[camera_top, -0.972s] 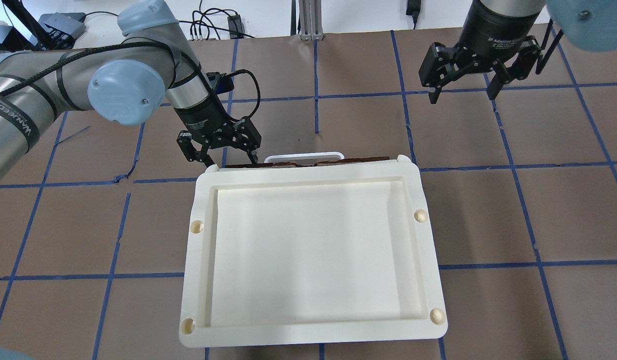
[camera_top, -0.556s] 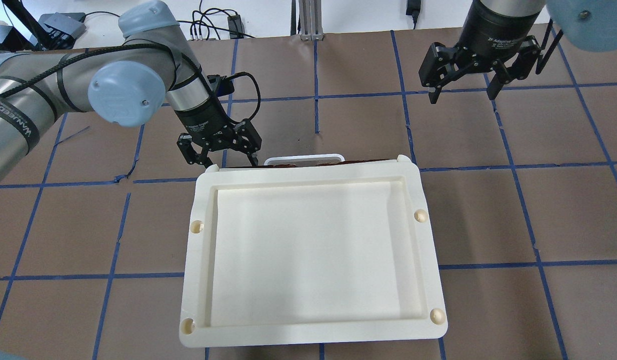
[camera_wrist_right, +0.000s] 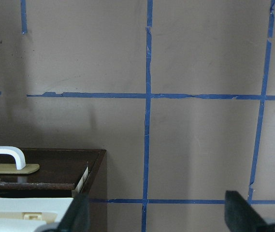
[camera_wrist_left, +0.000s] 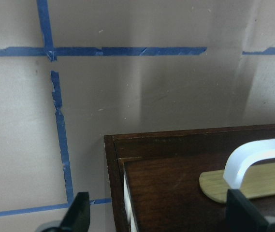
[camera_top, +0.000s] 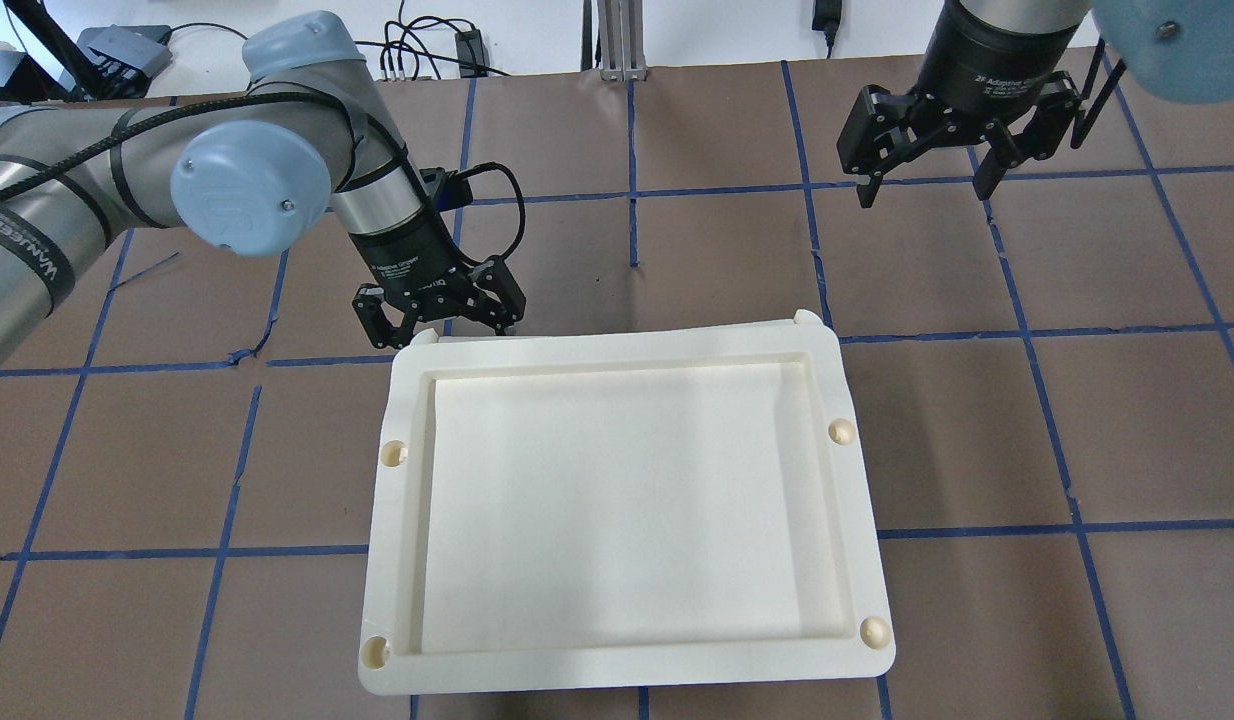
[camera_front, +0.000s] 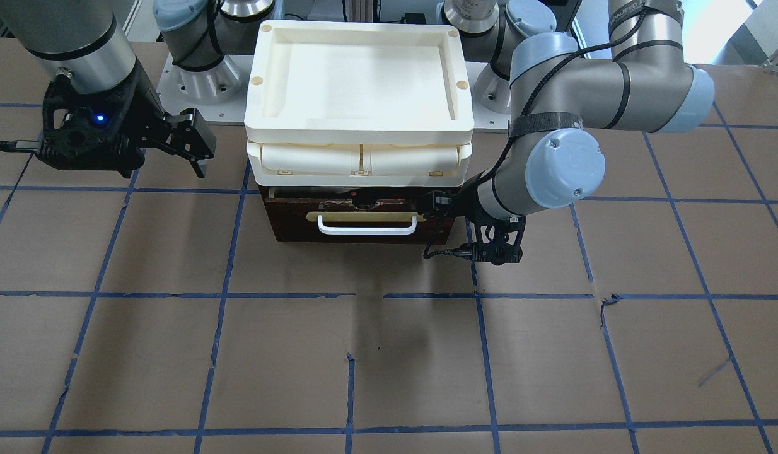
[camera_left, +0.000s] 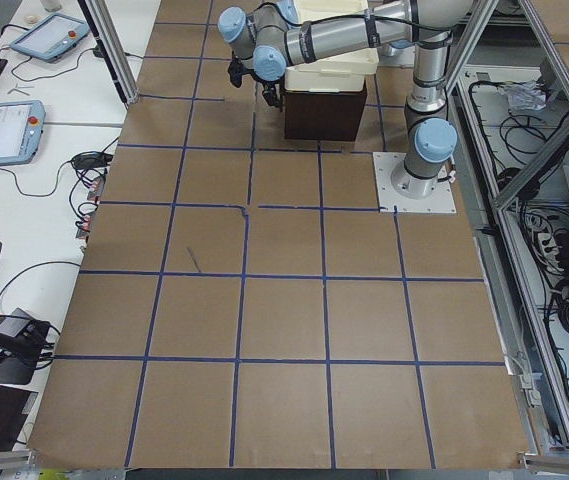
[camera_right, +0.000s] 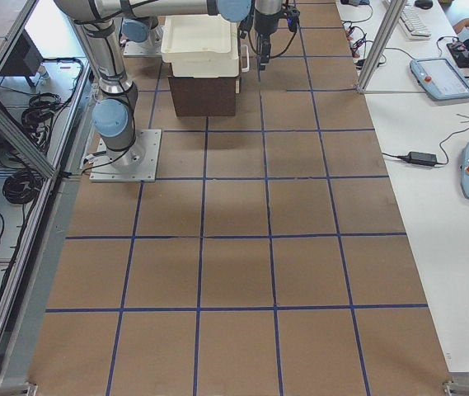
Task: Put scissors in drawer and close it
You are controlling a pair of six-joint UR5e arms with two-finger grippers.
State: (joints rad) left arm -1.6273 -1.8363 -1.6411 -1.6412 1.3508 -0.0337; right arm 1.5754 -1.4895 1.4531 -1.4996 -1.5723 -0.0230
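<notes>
I cannot make out the scissors. The drawer [camera_front: 364, 238] sits under the cream tray [camera_front: 360, 126], its interior hidden. Left gripper [camera_top: 439, 322] is low at the drawer front's end, jaws spread, holding nothing. Right gripper [camera_top: 923, 190] is aloft, wide, empty.

The dark brown wooden drawer front [camera_wrist_left: 176, 183] carries a smooth, faintly glossy varnish, scuffed rough along its top edge. On it are a glossy white plastic bar handle [camera_wrist_left: 263, 151] and a matt tan plate [camera_wrist_left: 272, 179]. Above it sits a cream-white plastic tray [camera_top: 617, 348], smooth and matt. The desk [camera_top: 717, 260] wears matt brown paper, gridded with frayed blue tape [camera_top: 632, 150].
</notes>
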